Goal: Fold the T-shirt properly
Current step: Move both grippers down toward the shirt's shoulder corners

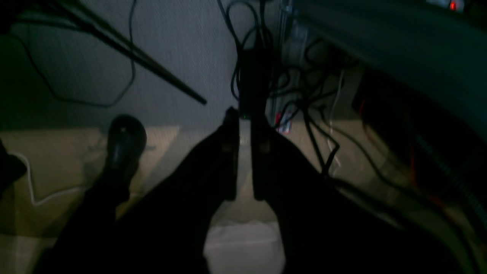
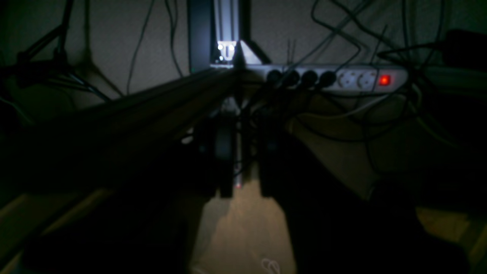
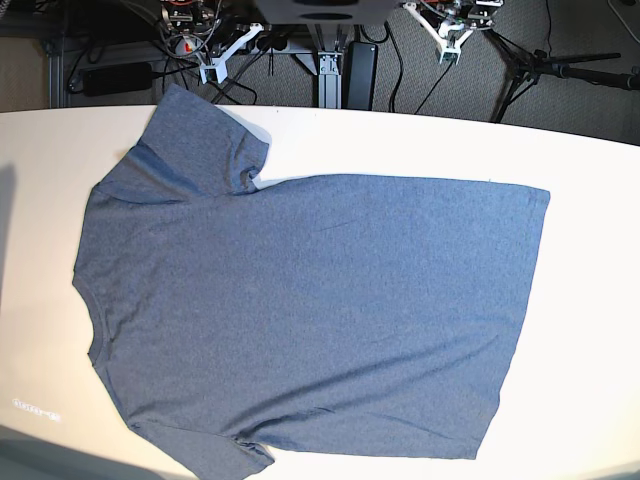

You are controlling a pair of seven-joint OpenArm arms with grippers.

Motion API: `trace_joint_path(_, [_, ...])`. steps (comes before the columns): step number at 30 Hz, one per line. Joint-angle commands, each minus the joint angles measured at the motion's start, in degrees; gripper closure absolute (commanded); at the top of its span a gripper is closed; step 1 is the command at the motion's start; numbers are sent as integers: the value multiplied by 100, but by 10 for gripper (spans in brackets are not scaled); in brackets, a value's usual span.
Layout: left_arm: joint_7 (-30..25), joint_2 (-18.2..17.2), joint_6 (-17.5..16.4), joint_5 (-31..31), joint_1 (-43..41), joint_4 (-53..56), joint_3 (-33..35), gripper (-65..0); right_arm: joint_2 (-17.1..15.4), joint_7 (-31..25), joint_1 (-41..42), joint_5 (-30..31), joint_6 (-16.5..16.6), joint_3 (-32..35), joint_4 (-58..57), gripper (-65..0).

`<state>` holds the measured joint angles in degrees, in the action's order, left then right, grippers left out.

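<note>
No text (label, brand or number) can be read anywhere.

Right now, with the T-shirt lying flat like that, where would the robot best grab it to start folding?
Probably the T-shirt hem corners on the base view's right, coming from that side: the hem edge lies straight and flat, with bare table beside it.

T-shirt spread flat across the desk, both pincers parked behind it.

The heathered slate-blue short-sleeved cotton T-shirt (image 3: 310, 310) lies on the white desk (image 3: 590, 170), collar toward the left, hem toward the right, 1 sleeve toward the far edge, 1 toward the near edge. The right pincer (image 3: 212, 68) sits behind the far-left edge, the left pincer (image 3: 452, 42) behind the far-right, both well apart from the shirt.
</note>
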<state>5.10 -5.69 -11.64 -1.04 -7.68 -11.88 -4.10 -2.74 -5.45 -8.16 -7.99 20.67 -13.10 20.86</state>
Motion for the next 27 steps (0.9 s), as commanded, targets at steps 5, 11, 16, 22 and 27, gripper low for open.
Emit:
trace_joint_path(5, [-70,-22,-706,7,-415,-595,0,-95,-28,-52,-520,-105,216,17,597,-117])
trace_joint_path(11, [-79,-94,-1174,138,-942,-1659,0,-95,-149,-52,-1204,-105,225,601,1499,-117])
trace_joint_path(16, [-76,-361,-1150,319,-1392,-2594,0,-95,-553,13,-1801,-101,225,1266,2564,-117])
trace_joint_path(22, [-79,-881,-1154,319,-2100,-3834,0,-96,-1152,317,-2524,85,225,1657,3989,-117])
trace_joint_path(27, [-81,-1189,-1154,315,-2699,-4986,0,-129,-1648,315,-3110,269,229,1698,5167,-117])
